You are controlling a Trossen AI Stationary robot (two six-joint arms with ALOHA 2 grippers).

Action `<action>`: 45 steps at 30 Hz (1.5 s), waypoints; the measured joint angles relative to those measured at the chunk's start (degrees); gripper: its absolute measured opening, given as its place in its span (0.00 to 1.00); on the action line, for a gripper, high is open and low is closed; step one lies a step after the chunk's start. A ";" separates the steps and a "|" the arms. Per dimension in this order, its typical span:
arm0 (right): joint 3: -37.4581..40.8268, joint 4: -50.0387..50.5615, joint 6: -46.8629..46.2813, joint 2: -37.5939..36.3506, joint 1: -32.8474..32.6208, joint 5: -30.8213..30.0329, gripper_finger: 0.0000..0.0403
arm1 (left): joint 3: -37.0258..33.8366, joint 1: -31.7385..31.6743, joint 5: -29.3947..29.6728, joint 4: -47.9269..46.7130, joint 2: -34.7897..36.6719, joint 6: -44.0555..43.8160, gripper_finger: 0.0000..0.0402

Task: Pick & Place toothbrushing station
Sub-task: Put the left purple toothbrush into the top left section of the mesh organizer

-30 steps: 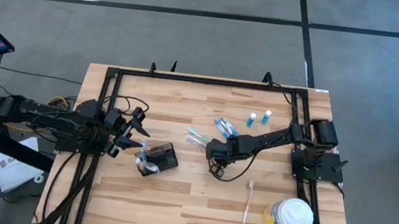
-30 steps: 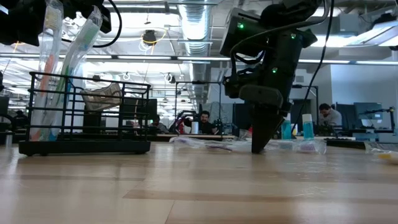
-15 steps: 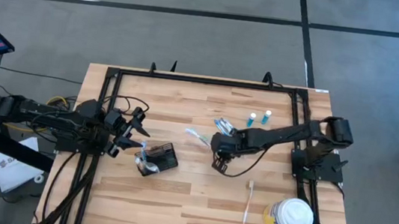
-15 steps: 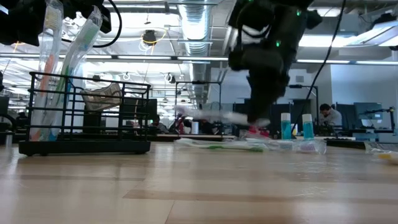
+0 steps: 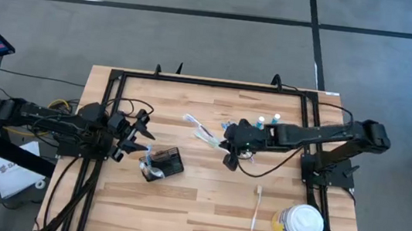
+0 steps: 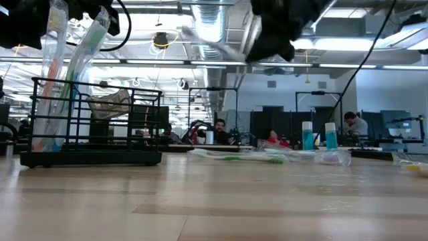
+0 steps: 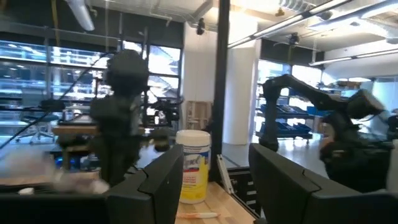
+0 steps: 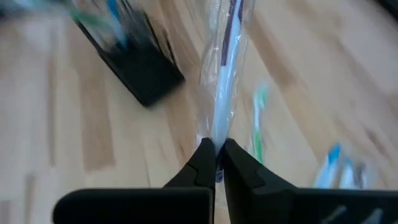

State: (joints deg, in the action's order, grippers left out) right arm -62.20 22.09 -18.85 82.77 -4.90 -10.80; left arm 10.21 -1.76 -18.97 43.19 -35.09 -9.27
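The toothbrushing station, a small black mesh holder (image 5: pixel 165 162) (image 6: pixel 92 127), stands left of the table's centre. Wrapped toothbrushes (image 6: pixel 51 73) stand upright in it. My left gripper (image 5: pixel 140 136) (image 7: pixel 214 186) waits open just left of the holder, nothing between its fingers. My right gripper (image 5: pixel 231 145) (image 8: pixel 216 151) hangs high over the table's middle, shut on a clear-wrapped toothbrush (image 5: pixel 197 126) (image 8: pixel 225 68). In the low view that gripper (image 6: pixel 271 30) and the toothbrush (image 6: pixel 214 43) show blurred near the top. My right gripper pinches one end of the wrapped toothbrush (image 8: pixel 216 138) between its two fingertips, wrapper and handle together. The fingers slant down from the table's right side, in line with the brush. The toothbrush sticks out past the fingertips toward the table's left and far side, lifted clear.
More wrapped toothbrushes (image 5: pixel 229 127) (image 6: pixel 234 156) lie behind the right gripper, with two small blue bottles (image 5: pixel 267 122) near them. A bare toothbrush (image 5: pixel 256 207) lies at front right beside a white-lidded yellowish cup (image 5: pixel 301 222). A black frame (image 5: pixel 210 83) borders the table.
My right gripper has risen from the tabletop and tipped from steeply downward to a shallower slant, drifting slightly toward the far edge. The wrapped toothbrush has come up with it, from lying among the others on the table to hanging clear.
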 joint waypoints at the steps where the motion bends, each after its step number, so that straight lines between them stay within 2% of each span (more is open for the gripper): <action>1: -0.04 -1.38 0.77 -0.35 0.01 0.08 0.00 | -0.02 0.00 1.06 0.18 0.00 0.00 0.44; 5: -0.04 -6.83 3.40 -0.66 0.04 0.40 0.00 | -0.02 0.00 6.17 0.35 0.00 0.05 0.44; 11: -0.04 -13.40 6.45 -0.66 0.06 1.94 0.00 | -0.02 -0.02 9.96 1.33 -0.99 4.38 0.44; 20: -0.04 -17.05 8.43 -0.66 0.01 1.98 0.00 | 1.60 -0.44 14.54 10.23 -8.34 9.59 0.44; 30: -0.06 -18.32 9.88 -0.66 -0.26 2.29 0.00 | 11.98 -3.70 14.38 10.54 -22.69 9.48 0.44; 36: -0.06 -18.75 10.52 -0.66 -0.42 2.55 0.00 | 16.87 -4.44 10.46 10.59 -29.37 8.96 0.44; 45: -0.06 -20.49 11.98 -0.69 -0.44 3.35 0.00 | 20.36 -4.44 7.36 10.87 -34.05 8.83 0.44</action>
State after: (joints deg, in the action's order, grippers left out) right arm -62.26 1.60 -6.87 82.08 -5.34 -7.45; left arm 30.58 -6.20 -11.61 54.06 -69.14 -0.44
